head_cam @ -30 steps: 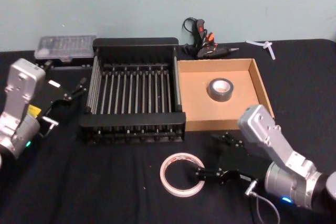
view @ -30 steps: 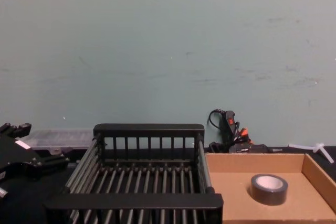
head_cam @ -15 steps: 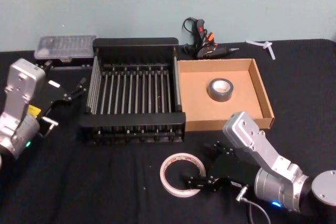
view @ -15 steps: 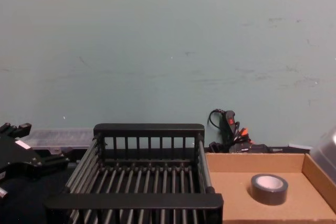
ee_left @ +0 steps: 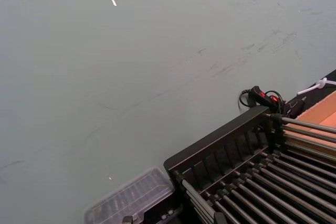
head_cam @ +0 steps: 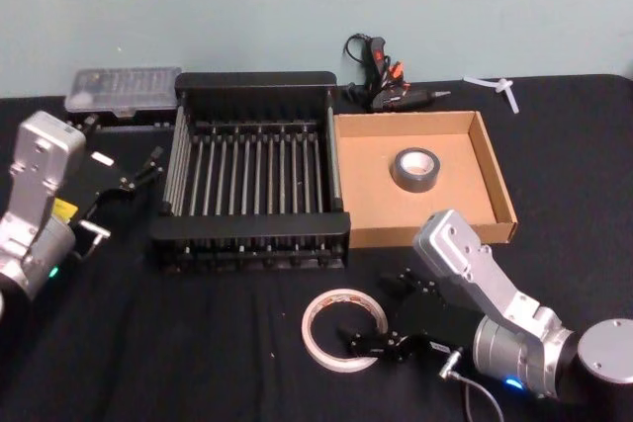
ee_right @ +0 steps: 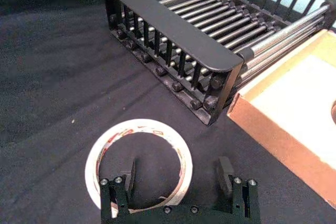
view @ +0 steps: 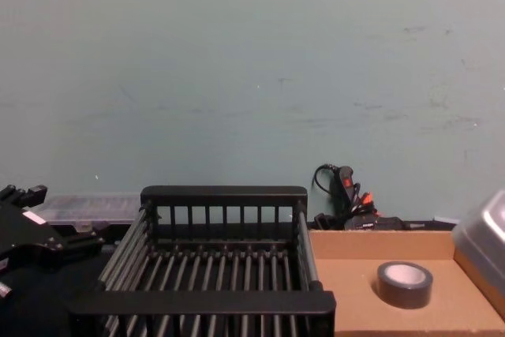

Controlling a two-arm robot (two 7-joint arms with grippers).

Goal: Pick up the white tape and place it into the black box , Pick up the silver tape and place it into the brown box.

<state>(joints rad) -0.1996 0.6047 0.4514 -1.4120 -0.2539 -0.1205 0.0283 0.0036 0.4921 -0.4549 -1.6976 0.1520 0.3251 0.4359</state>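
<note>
The white tape (head_cam: 341, 329) lies flat on the black cloth in front of the black box (head_cam: 252, 79). My right gripper (head_cam: 377, 315) is open at the ring's right side. In the right wrist view, one finger stands inside the white tape (ee_right: 139, 161) and the other outside it, so my right gripper (ee_right: 177, 174) straddles the ring's wall. The silver tape (head_cam: 414, 168) lies in the brown box (head_cam: 495, 170), and the chest view shows the same roll (view: 404, 284) on the box floor. My left gripper (head_cam: 136, 173) is parked open, left of the black box.
A glue gun (head_cam: 381, 76) lies behind the boxes by the wall. A clear plastic case (head_cam: 124, 89) sits at the back left, and a white plastic piece (head_cam: 495, 84) at the back right. The black box (ee_right: 173, 27) and brown box (ee_right: 294, 103) stand just beyond the ring.
My right arm has moved left toward the white tape, and one finger now reaches inside the ring. The left arm and both tapes have stayed put.
</note>
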